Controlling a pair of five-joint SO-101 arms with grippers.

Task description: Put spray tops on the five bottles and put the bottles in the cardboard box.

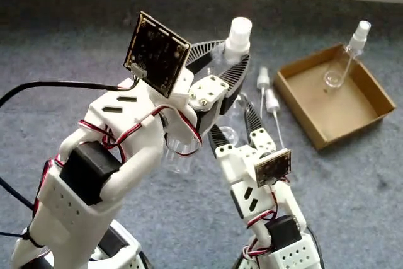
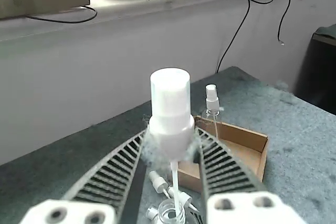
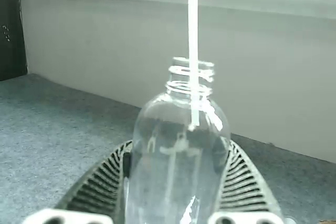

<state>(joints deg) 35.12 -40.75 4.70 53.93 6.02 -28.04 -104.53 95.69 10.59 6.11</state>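
One white plastic spray top (image 2: 170, 109) sits clamped between the ribbed black fingers of the left gripper (image 1: 232, 51), held upright above the table. Its thin white dip tube (image 3: 193, 51) runs straight down through the open threaded neck of a clear round plastic bottle (image 3: 178, 150), while the cap itself is well above that neck. The bottle stands upright near the middle of the high view, pinched on both sides by the right gripper (image 1: 235, 129), whose fingers press against its shoulders. At about 9 o'clock from it, partly hidden under the left arm, is a second clear container (image 1: 179, 154), seemingly another bottle. At about 2 o'clock from the held bottle, two loose white spray tops (image 1: 272, 101) lie close together on the grey carpeted table (image 1: 94, 42), tubes pointing toward the arms. Farther out at 3 o'clock rests a shallow brown cardboard box (image 1: 343, 114), and inside its far corner is a capped clear bottle (image 1: 359, 34) with a white spray top fitted.
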